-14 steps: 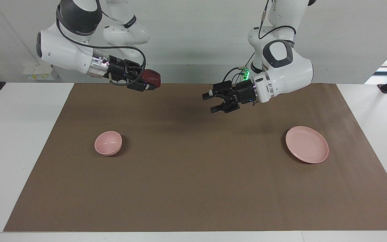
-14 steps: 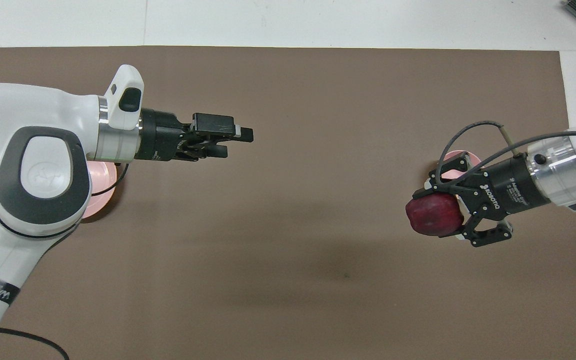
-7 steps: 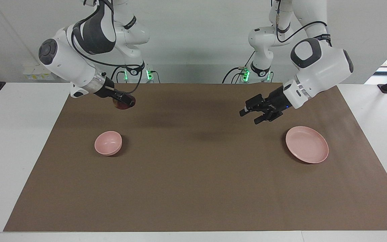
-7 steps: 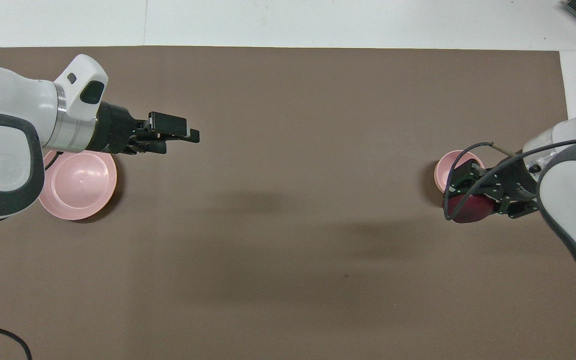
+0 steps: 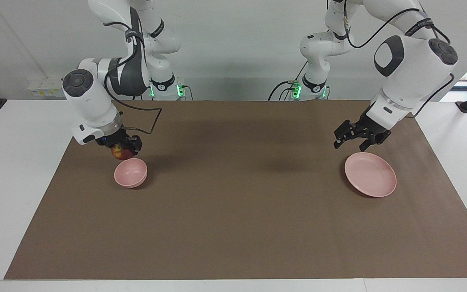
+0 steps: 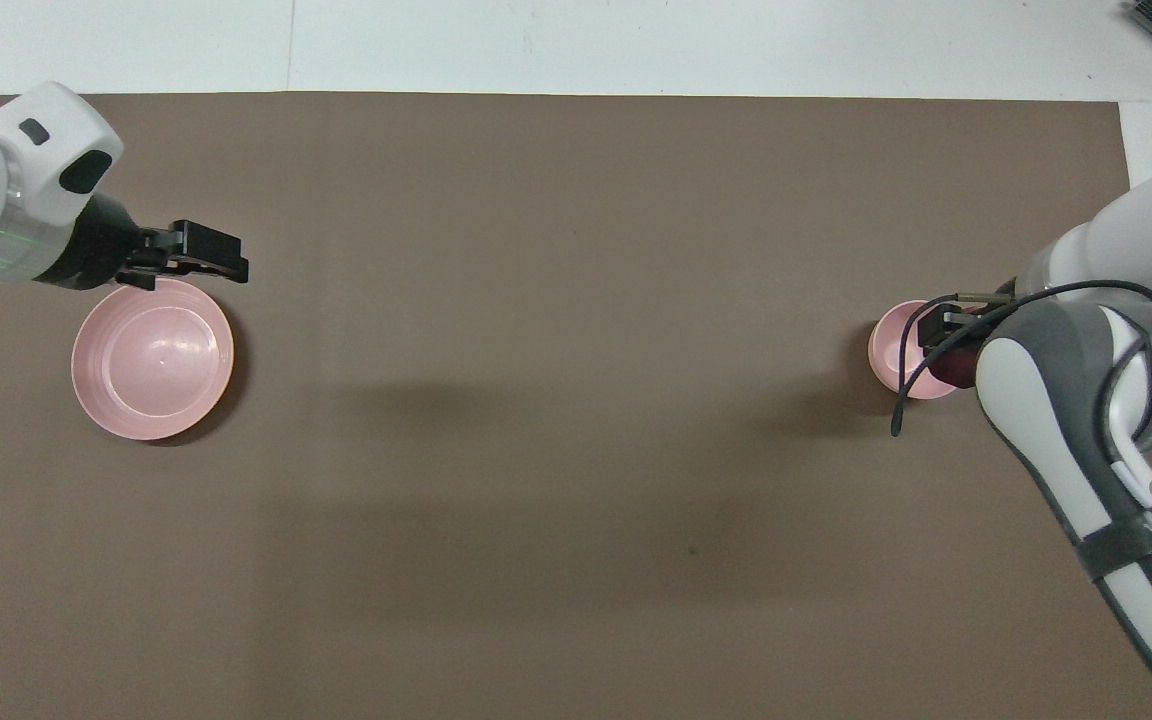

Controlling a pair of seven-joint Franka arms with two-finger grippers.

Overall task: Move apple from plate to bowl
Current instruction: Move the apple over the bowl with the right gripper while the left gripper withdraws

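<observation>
The right arm bends down from its base, wrist pointing straight down, and its black two-finger right gripper (image 5: 122, 153) hangs low at the right arm's end of the table, jaws clamped on a load. The left arm arches high and slopes down, its black left gripper (image 5: 349, 140) raised in the air, jaws spread wide, holding nothing.

No legible text, label, brand, number or sign in either view. Faint lettering on dark band of white right arm (image 6: 1151, 525), overhead view: unreadable. Similar dark bands on both white arms near top of facing view: lettering too small to read.
</observation>
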